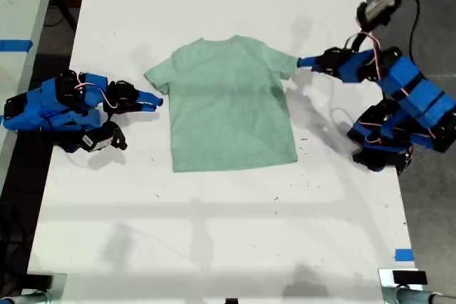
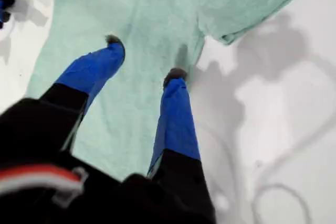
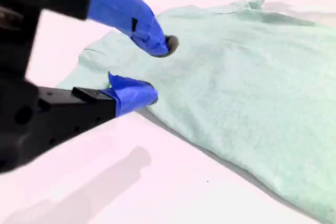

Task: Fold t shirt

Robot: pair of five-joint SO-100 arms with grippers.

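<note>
— What is shown in the exterior view?
— The t shirt (image 1: pixel 231 105) is laid flat on the table (image 1: pixel 214 233). My first pincer (image 1: pixel 303 62) is seen at the sleeve on that view's right, my second pincer (image 1: pixel 155 99) just beside the other sleeve.
— The first wrist view?
— Its jaws are part open over the cloth.
— The second wrist view?
— Its jaws are parted at a sleeve's edge.

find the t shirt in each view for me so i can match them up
Exterior view: the t shirt lies flat in the middle of the table, between the two arms.
First wrist view: the t shirt spreads beneath my first end effector, whose jaws are apart.
Second wrist view: the t shirt stretches away from my second end effector, which is at a sleeve.
Shared landmark: the white table around the cloth.
</note>
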